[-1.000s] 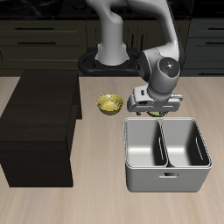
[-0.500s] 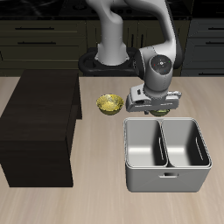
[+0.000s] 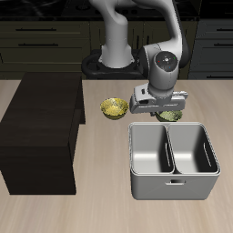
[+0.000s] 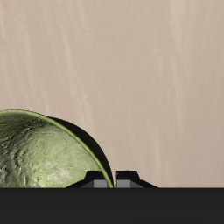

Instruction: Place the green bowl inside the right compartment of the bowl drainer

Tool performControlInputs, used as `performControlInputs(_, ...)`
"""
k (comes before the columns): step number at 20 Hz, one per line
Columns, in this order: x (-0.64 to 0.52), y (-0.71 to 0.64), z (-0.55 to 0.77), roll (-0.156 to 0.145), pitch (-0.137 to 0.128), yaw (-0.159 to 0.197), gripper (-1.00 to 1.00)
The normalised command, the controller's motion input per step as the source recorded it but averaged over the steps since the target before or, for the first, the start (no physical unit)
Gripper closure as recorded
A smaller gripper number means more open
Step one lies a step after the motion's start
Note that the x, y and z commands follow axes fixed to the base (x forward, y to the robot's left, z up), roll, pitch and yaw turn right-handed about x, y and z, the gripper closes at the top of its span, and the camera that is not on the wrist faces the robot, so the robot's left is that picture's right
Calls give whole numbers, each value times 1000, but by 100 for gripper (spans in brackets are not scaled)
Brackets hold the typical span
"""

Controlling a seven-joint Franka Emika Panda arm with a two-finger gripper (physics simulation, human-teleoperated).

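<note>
The olive-green bowl (image 3: 170,116) shows just under the hand, behind the back rim of the grey bowl drainer (image 3: 173,187). My gripper (image 3: 162,112) points down over it. In the wrist view the green bowl (image 4: 39,156), with its speckled inner surface, has its rim running between the two dark fingertips (image 4: 94,181) of the gripper (image 4: 111,179), which is shut on that rim. The drainer's two wells hold nothing.
A small yellow-gold bowl (image 3: 113,108) sits on the table beside the gripper. A big dark-brown box (image 3: 41,127) stands on the far side of that bowl. Bare table lies in front of the drainer.
The hand has risen a little and shifted slightly back, and more of the green bowl shows under it than before.
</note>
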Motion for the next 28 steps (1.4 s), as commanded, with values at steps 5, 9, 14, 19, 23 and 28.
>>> performControlInputs(5,-6,-63,294,-2,-47,-5,100)
performControlInputs(9,-25,-67,394,1,-66,-13,100)
performControlInputs(14,33,-61,405,-1,-61,-12,100)
performControlInputs(19,-20,-50,350,1,-67,-6,100)
performControlInputs(23,-52,-37,371,-2,-58,-4,100)
performControlInputs(28,-30,-7,185,-1,-26,6,100)
